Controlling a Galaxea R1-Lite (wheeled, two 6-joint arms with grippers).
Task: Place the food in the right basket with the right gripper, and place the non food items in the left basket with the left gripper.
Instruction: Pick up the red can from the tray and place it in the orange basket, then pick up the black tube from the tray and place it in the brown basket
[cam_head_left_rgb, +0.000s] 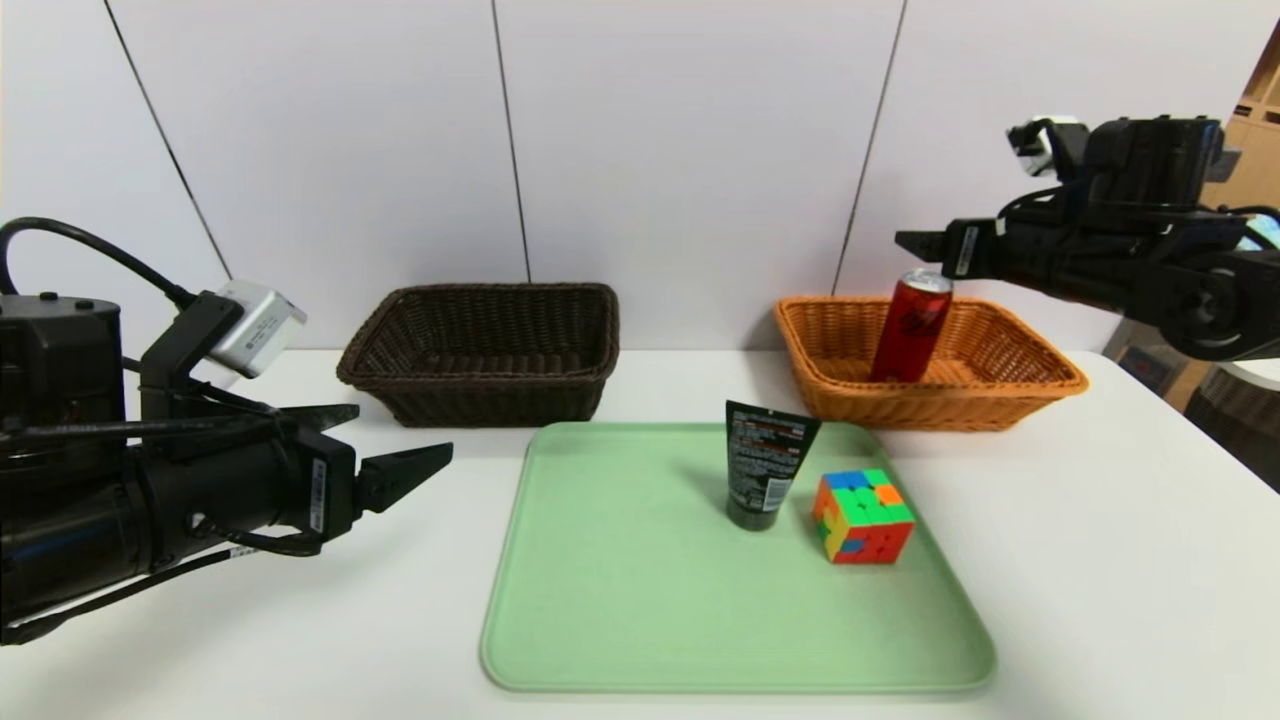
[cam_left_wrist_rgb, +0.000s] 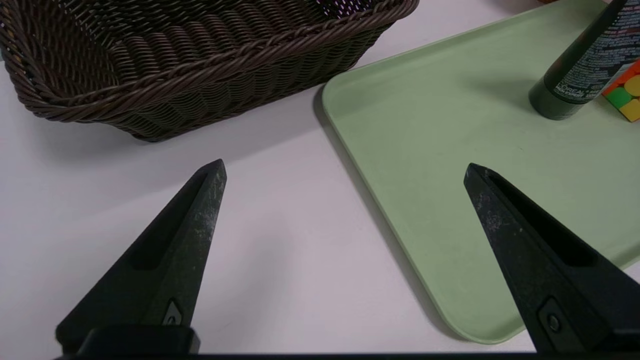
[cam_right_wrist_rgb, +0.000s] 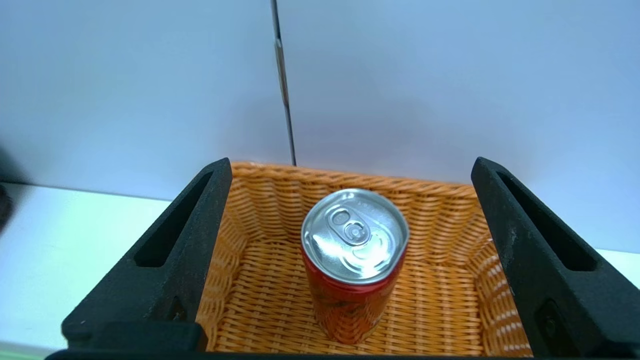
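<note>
The red can (cam_head_left_rgb: 910, 325) stands in the orange-tan basket (cam_head_left_rgb: 1040, 372), its silver top (cam_right_wrist_rgb: 355, 235) facing my right wrist camera. My right gripper (cam_head_left_rgb: 925, 245) hovers open just above the can and does not touch it; in the right wrist view its gripper (cam_right_wrist_rgb: 351, 162) holds nothing. The black tube (cam_head_left_rgb: 765, 465) stands cap-down on the green tray (cam_head_left_rgb: 640, 600), and the puzzle cube (cam_head_left_rgb: 862, 516) sits beside it. My left gripper (cam_head_left_rgb: 400, 432) is open and empty, low over the table beside the tray's left edge, in front of the dark brown basket (cam_head_left_rgb: 480, 355).
The left wrist view shows the dark basket (cam_left_wrist_rgb: 200, 65), the tray corner (cam_left_wrist_rgb: 450, 200), the tube (cam_left_wrist_rgb: 575, 75) and a bit of the cube (cam_left_wrist_rgb: 627, 95). White table (cam_head_left_rgb: 1100, 560) lies around the tray; a white wall stands behind the baskets.
</note>
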